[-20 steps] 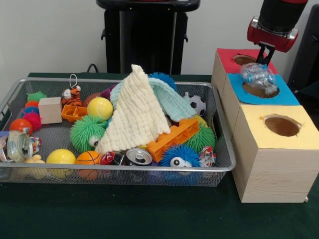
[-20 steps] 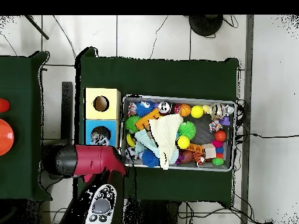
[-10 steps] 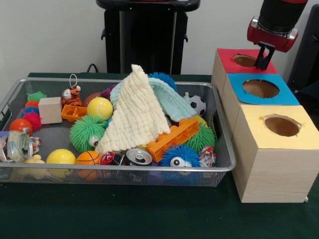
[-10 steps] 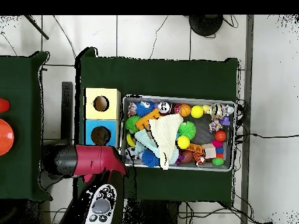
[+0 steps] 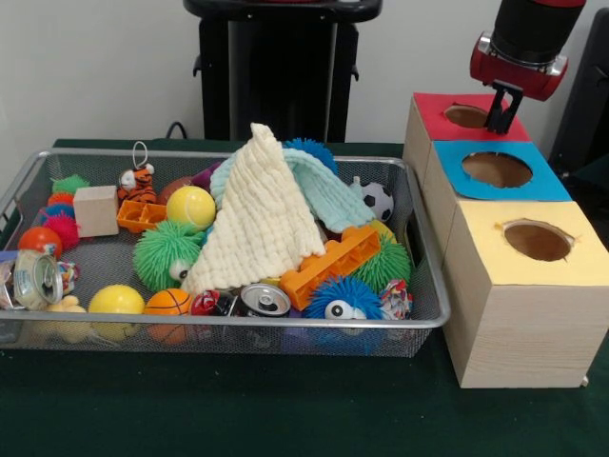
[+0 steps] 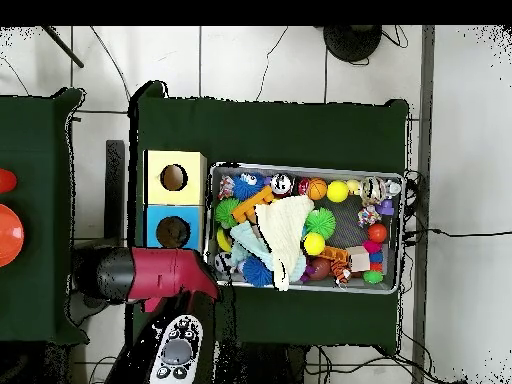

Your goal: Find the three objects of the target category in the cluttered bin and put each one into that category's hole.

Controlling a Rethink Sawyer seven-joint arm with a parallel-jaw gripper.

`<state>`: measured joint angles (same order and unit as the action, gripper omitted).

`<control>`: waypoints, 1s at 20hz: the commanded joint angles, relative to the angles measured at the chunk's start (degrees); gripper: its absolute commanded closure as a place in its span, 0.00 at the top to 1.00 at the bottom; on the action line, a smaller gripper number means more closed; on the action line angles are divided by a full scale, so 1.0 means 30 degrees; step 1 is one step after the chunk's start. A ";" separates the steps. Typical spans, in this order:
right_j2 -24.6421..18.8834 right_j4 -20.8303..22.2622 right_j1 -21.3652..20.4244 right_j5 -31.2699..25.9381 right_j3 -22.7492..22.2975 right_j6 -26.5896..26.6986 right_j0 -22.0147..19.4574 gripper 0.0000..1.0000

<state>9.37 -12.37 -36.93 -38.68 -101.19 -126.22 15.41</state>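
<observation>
Front view: black fingers (image 5: 501, 107) are hanging together, empty, just right of the red-topped wooden box's round hole (image 5: 465, 115), while the silver wire-mesh bin (image 5: 238, 324) of toys is sitting left on the green worktop (image 5: 285, 409).

A wire-mesh metal bin (image 5: 433, 286) is showing a dull silver finish, and a waffle-textured cream cloth (image 5: 255, 214) is draping matt inside it. The wooden boxes (image 5: 519, 328) are showing pale grain under matt coloured paper tops, and a drink can (image 5: 264, 300) is gleaming like glossy metal.

Cream cloth (image 5: 255, 214), orange brick (image 5: 331, 266), striped tiger toy (image 5: 137, 182)
</observation>
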 commanded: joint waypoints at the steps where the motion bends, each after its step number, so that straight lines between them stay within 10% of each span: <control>1: -0.1079 0.0873 0.1162 0.2092 0.1004 -0.0593 -0.1856 0.00; 20: -0.2565 0.3117 -0.3619 -0.1926 -0.0033 0.3946 -0.6883 0.00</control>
<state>7.18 -7.80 -44.40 -39.24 -101.07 -126.22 -0.04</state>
